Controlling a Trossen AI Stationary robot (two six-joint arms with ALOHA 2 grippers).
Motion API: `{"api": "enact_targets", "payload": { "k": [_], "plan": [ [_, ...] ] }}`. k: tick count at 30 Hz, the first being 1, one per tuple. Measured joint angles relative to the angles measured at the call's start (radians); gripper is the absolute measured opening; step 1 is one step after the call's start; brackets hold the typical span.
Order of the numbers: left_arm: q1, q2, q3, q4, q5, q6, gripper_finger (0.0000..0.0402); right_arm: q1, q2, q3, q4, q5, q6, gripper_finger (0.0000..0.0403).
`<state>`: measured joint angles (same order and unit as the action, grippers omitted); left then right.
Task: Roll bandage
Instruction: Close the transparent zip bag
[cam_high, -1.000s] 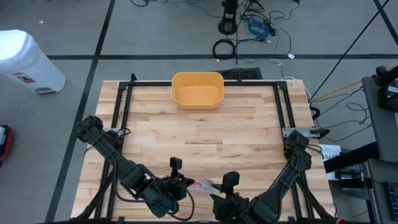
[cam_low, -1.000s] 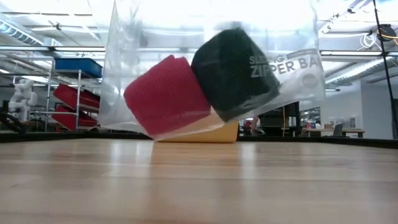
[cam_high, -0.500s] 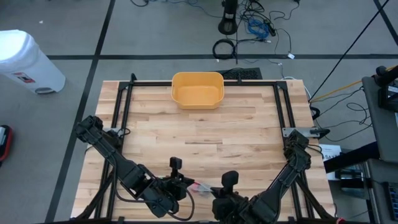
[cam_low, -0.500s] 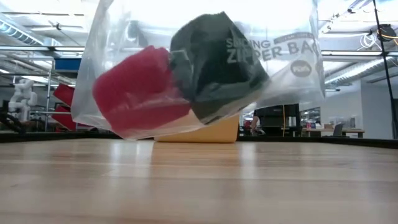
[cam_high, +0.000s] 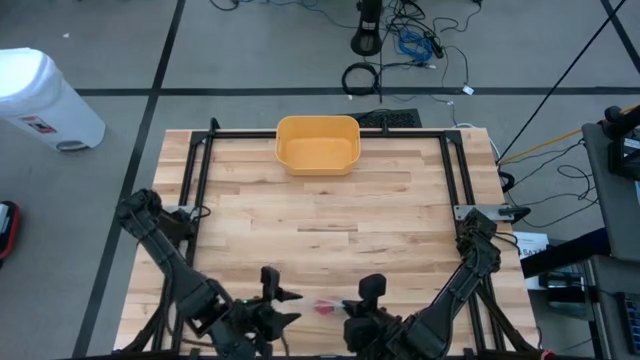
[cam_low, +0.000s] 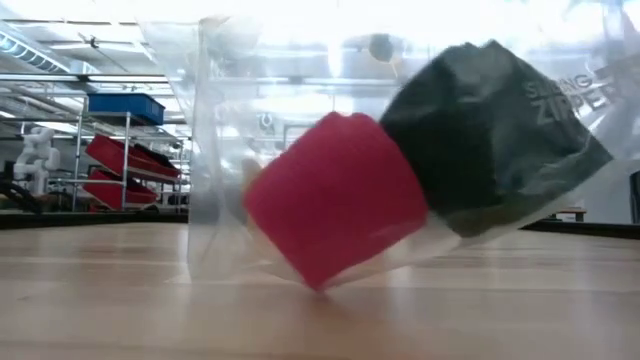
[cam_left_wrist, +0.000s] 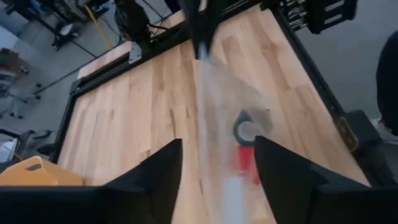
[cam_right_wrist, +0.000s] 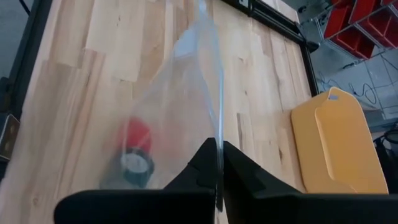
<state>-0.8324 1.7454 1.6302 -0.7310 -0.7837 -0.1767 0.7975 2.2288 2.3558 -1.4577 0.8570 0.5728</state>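
A clear zipper bag (cam_low: 300, 150) holds a red bandage roll (cam_low: 335, 195) and a black bandage roll (cam_low: 490, 130). It hangs near the table's front edge, between my two grippers. My right gripper (cam_right_wrist: 217, 146) is shut on the bag. My left gripper (cam_left_wrist: 217, 142) stands open to the left of the bag (cam_high: 325, 303), which stretches away in front of its spread fingers. In the low view the bag's lowest corner (cam_low: 315, 285) is down at the tabletop; I cannot tell whether it touches. My right gripper pinches the bag's top edge (cam_right_wrist: 216, 134) between its two fingers. The fingers slant down from the table's near side. The bag hangs below them, with both rolls (cam_right_wrist: 137, 149) sagging in its lower part.
A yellow bin (cam_high: 318, 143) stands at the middle of the table's far edge. Black frame rails (cam_high: 200, 170) run along the table's left, right and far sides. Bare wood lies between the bin and the grippers.
My left gripper has opened, let go of the bag and drawn toward the table's left edge. The bag now hangs from my right gripper alone. It has swung and sunk, the rolls dropping toward the tabletop.
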Motion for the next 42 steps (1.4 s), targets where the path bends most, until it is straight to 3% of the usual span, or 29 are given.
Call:
{"api": "enact_targets", "payload": {
  "k": [7,14,18,24,30,37,42],
  "plan": [
    [-0.061,0.000,0.000,-0.077,-0.007,-0.133,0.0230,0.013,0.000,0.000,-0.040,0.002,0.027,0.0000],
    [-0.067,0.000,-0.003,-0.423,-0.040,-0.467,0.0231,0.024,0.000,0.000,-0.056,0.006,0.036,0.0000],
    [-0.068,0.000,-0.042,-0.488,-0.040,-0.596,0.0231,0.030,0.000,0.000,-0.056,0.006,0.036,0.0000],
    [-0.092,0.000,-0.108,-0.357,-0.070,-0.621,0.0231,0.029,-0.013,0.000,-0.063,0.007,0.037,0.0000],
    [-0.146,0.000,-0.222,-0.123,-0.229,-0.656,0.0231,0.029,-0.013,0.000,-0.064,0.007,0.037,0.0000],
    [-0.183,0.001,-0.385,0.177,-0.333,-0.656,0.0231,0.029,-0.013,0.000,-0.064,0.006,0.036,0.0000],
    [-0.183,0.001,-0.473,0.236,-0.428,-0.694,0.0231,0.029,-0.013,0.000,-0.063,0.006,0.035,0.0000]
  ]
}}
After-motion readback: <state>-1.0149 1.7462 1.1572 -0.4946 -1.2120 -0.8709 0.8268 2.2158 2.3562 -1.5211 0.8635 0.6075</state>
